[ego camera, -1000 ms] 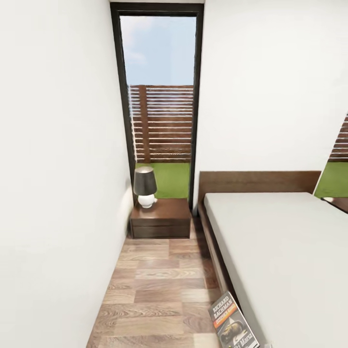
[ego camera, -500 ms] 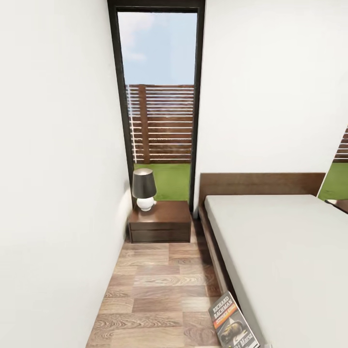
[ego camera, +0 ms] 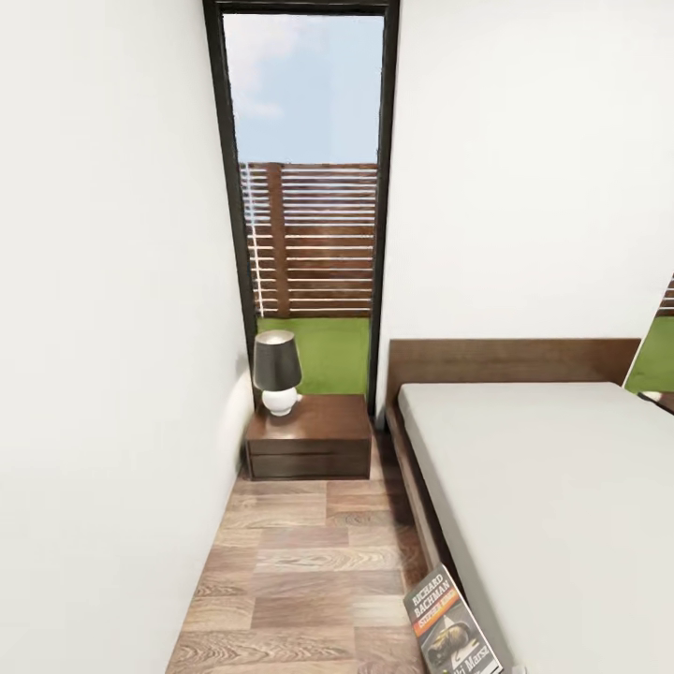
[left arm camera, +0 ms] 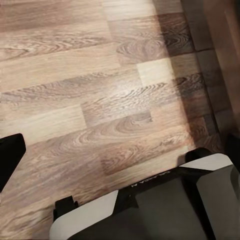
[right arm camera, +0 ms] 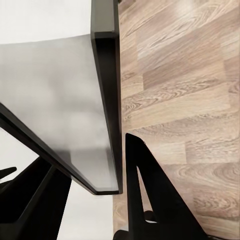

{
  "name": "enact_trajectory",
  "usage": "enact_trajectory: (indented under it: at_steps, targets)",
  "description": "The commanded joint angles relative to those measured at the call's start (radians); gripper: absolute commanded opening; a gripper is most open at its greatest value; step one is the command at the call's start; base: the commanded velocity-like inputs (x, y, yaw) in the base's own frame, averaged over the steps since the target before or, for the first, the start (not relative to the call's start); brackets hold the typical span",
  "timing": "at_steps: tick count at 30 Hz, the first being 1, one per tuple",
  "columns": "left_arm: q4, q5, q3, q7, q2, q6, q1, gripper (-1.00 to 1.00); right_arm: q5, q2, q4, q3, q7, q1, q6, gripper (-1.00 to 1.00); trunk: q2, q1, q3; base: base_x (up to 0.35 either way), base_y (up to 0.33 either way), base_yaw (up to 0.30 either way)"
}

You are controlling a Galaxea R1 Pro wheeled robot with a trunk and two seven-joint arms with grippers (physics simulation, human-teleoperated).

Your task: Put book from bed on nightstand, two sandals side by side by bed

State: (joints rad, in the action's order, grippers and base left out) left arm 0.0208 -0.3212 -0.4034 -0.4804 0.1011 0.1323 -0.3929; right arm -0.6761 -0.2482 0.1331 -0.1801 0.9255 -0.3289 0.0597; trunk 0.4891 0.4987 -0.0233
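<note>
Two things stand out right away: the book (ego camera: pixel 447 629) isn't on the bed (ego camera: pixel 562 505) and it isn't on the nightstand (ego camera: pixel 309 440) either. In the head view it's at the bottom edge, tilted, over the wood floor (ego camera: pixel 300 571) just beside the bed's dark frame. You can read the white "RICHARD BACHMAN" lettering and see the orange band under it.

From the right wrist camera, the right tool (right arm camera: pixel 85 165) has its two dark fingers (right arm camera: pixel 150 200) on either side of a thin flat slab with dark edges, which looks like that same book seen up close and blurry. So as far as I can tell it's clamped on the book, with plank floor off to one side.

Left tool (left arm camera: pixel 122 155) looks released: one black finger (left arm camera: pixel 10 157) sits way out at the edge of the left wrist view, with bare floor across the middle. Part of the robot's white and grey body (left arm camera: pixel 150 210) pokes into that shot too.

Rest of the room: narrow aisle between a white wall (ego camera: pixel 103 374) and the bed, with the nightstand at the far end against the wall. A lamp (ego camera: pixel 277 373) with a dark shade and round white base sits on its left side, and the right half of the glossy top is bare. Behind it is a tall dark-framed window (ego camera: pixel 309 187) showing a slatted fence, grass and sky.
</note>
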Motion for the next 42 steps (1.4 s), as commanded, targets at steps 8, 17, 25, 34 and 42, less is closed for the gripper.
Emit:
enact_trajectory:
  at_steps: [8, 17, 25, 34, 42]
  targets:
    - [-0.001, -0.007, -0.008, -0.003, 0.000, 0.004, -0.001, 1.00, -0.011, -0.001, 0.000, -0.006, 0.003, -0.001, 0.006, -1.00, 0.002, 0.001, -0.002, 0.331, 0.000, 0.000]
    - [-0.001, -0.008, -0.008, -0.003, 0.000, 0.004, 0.000, 1.00, -0.011, -0.001, 0.000, -0.006, 0.003, -0.001, 0.006, -1.00, 0.002, 0.001, -0.002, 0.331, 0.000, 0.000]
    - [-0.001, -0.008, -0.008, -0.003, 0.000, 0.004, -0.001, 1.00, -0.011, -0.001, 0.000, -0.006, 0.003, -0.001, 0.006, -1.00, 0.002, 0.001, -0.002, 0.331, 0.000, 0.000]
    - [-0.001, -0.008, -0.008, -0.003, 0.000, 0.004, -0.001, 1.00, -0.011, -0.001, 0.000, -0.006, 0.003, -0.001, 0.006, -1.00, 0.002, 0.001, -0.002, 0.331, 0.000, 0.000]
    - [-0.001, -0.007, -0.008, -0.003, 0.000, 0.004, -0.001, 1.00, -0.011, -0.001, 0.000, -0.006, 0.003, -0.001, 0.006, -1.00, 0.002, 0.001, -0.002, 0.331, 0.000, 0.000]
